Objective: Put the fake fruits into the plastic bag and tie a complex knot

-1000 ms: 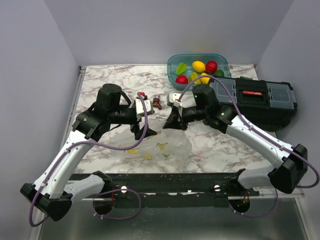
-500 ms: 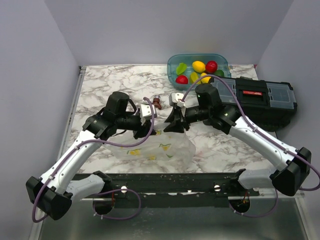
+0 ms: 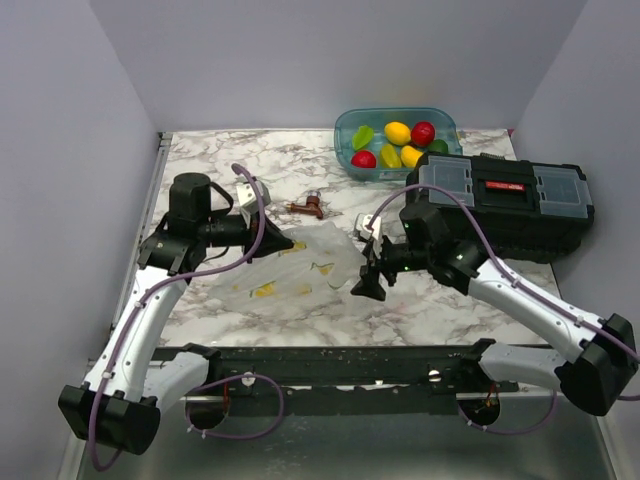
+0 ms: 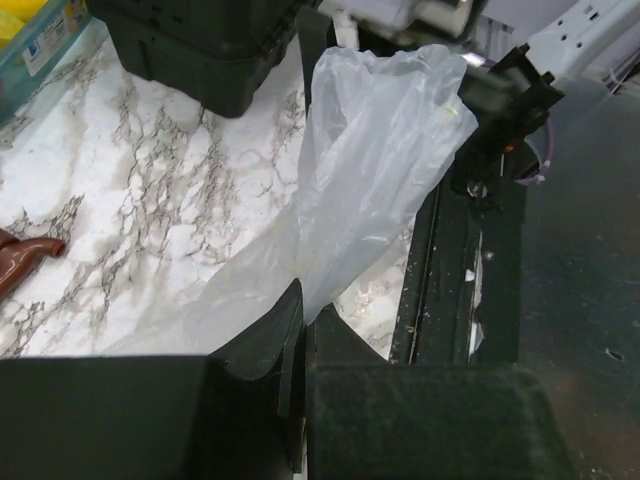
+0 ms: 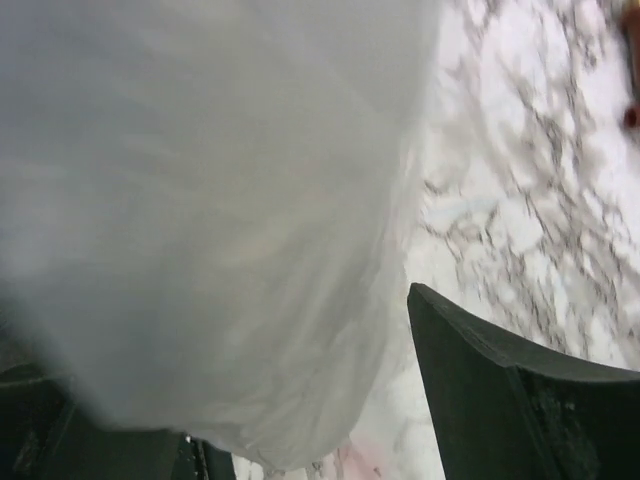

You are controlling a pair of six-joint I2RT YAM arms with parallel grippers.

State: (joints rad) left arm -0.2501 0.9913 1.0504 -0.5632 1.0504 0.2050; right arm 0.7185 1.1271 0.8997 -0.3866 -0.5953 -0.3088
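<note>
The plastic bag [image 3: 305, 268] hangs above the marble table between my arms, its citrus prints showing. My left gripper [image 3: 268, 240] is shut on the bag's left edge. In the left wrist view the film [image 4: 375, 160] runs out from the closed jaws of that gripper [image 4: 303, 300] toward my right gripper. My right gripper [image 3: 368, 281] stands open at the bag's right end. In the right wrist view the film [image 5: 200, 200] hangs between the spread jaws of that gripper [image 5: 250, 380], and one finger [image 5: 520, 390] shows. The fake fruits [image 3: 398, 143] sit in the teal tub; no knot shows.
The teal tub [image 3: 345, 130] stands at the back, right of centre. A black toolbox [image 3: 510, 195] sits just in front of it, close behind my right arm. A small brown object [image 3: 307, 207] lies behind the bag. The black rail [image 3: 330, 362] borders the near edge.
My left gripper shut on the bag's film and drew back to the left, stretching it. My right gripper opened, let go of the bag and moved nearer, toward the table's front.
</note>
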